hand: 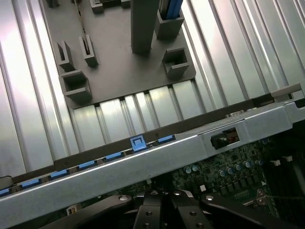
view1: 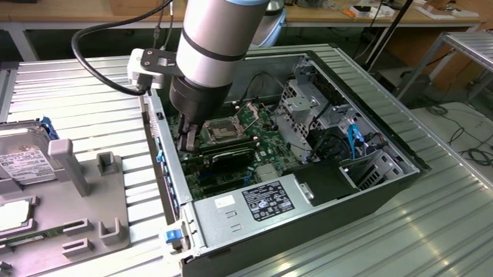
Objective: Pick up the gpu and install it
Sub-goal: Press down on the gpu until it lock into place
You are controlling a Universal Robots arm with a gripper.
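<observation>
Arm reaches down into the open case (view1: 370,190), which lies on its side on the slatted metal table (view1: 92,92). Gripper (view1: 187,142) is low over the motherboard (view1: 266,124), just beside the CPU socket (view1: 223,130) and close to the case wall on the exterior view's left. Gpu (view1: 231,157) is inside the case: a dark card lying along the board between the socket and the power supply (view1: 254,205), with one end right at the gripper tip. The gripper's fingers are close together, but can't tell if they are clamped on it or not, since the tip is dark against dark parts; also can't tell if the card is fully seated in a slot. Drive cage (view1: 304,109) and a blue cable (view1: 354,138) sit on the far side of the case, well apart from the gripper. Outside the case, on the exterior view's left, a grey fixture tray (view1: 85,190) rests on the table, with the hard drive (view1: 19,161) standing at its far edge. In the wrist view the silver case rail (hand: 190,152) runs across just beyond the gripper body, a blue tab (hand: 137,142) on its edge; a strip of green board with small capacitors (hand: 228,171) shows on the near side, and the tray's empty holders sit on the table beyond the rail.
</observation>
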